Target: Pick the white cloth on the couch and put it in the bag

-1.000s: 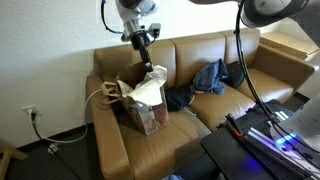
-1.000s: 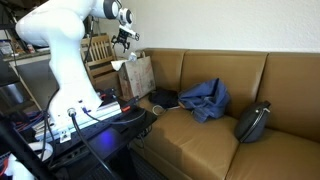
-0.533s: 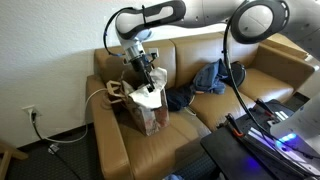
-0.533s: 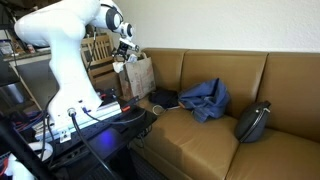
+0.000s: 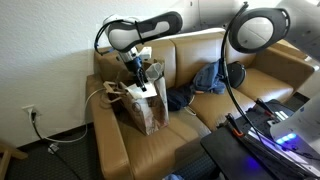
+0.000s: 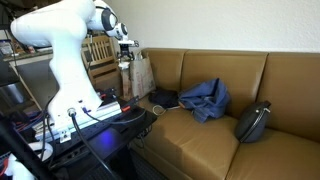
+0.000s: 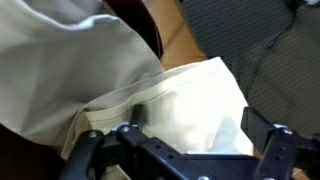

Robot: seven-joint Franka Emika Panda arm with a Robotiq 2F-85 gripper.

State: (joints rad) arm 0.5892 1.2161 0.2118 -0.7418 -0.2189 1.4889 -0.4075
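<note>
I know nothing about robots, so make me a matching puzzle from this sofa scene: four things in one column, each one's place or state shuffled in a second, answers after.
Things
1. white cloth
2. blue garment
3. dark round bag
4. tool

Places or states
A. heaped on the couch's middle seat
B. jaws wide open, just above the white cloth
C. poking out of the brown paper bag's top
D. on the seat at the far end from that bag

Pairs: 1-C, 2-A, 3-D, 4-B
</note>
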